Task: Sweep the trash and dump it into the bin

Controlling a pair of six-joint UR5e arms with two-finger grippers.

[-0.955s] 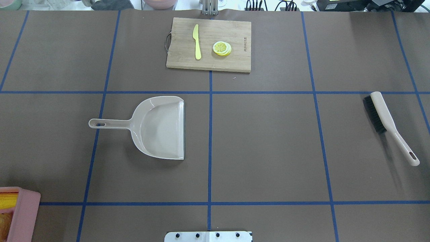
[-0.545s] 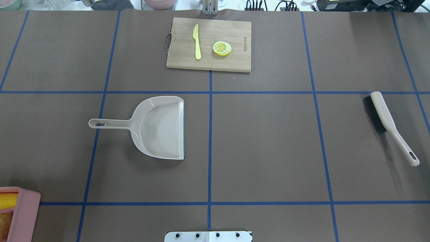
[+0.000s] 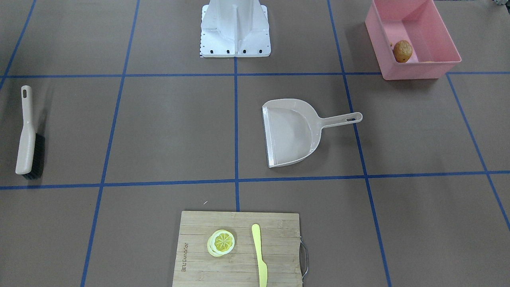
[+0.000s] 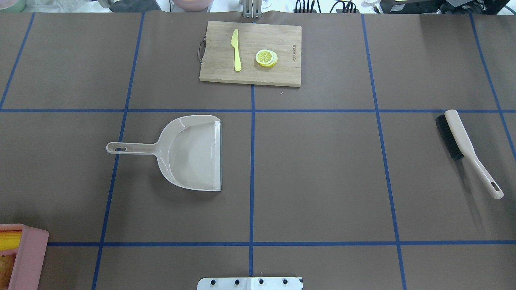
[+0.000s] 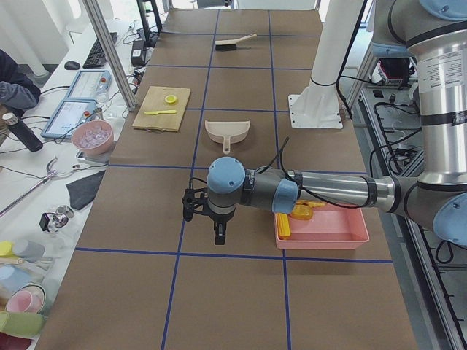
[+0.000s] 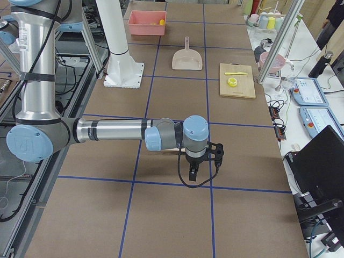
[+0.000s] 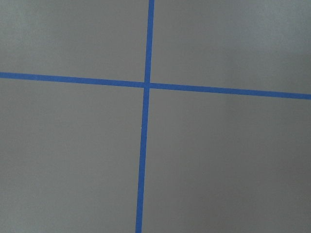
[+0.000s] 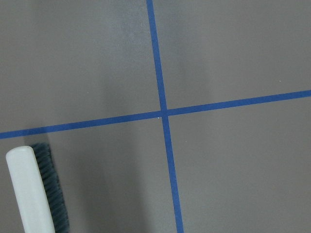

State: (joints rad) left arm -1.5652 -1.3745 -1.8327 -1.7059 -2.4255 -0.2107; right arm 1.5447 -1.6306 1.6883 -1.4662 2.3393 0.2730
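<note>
Table: middle squares lie open.
Bin: at the table's corner on the robot's left.
Dustpan: flat, well apart from the bin.
Left gripper: near the bin, outside it; fingers wide open.
Right gripper: near the brush; fingers likewise wide open.
Trash: potato, corn and ginger inside the bin.

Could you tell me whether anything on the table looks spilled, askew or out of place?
Nothing stands out. The dustpan lies flat and empty, the brush rests on the table, the knife and lemon slices sit on the cutting board, and the potato is inside the pink bin.
</note>
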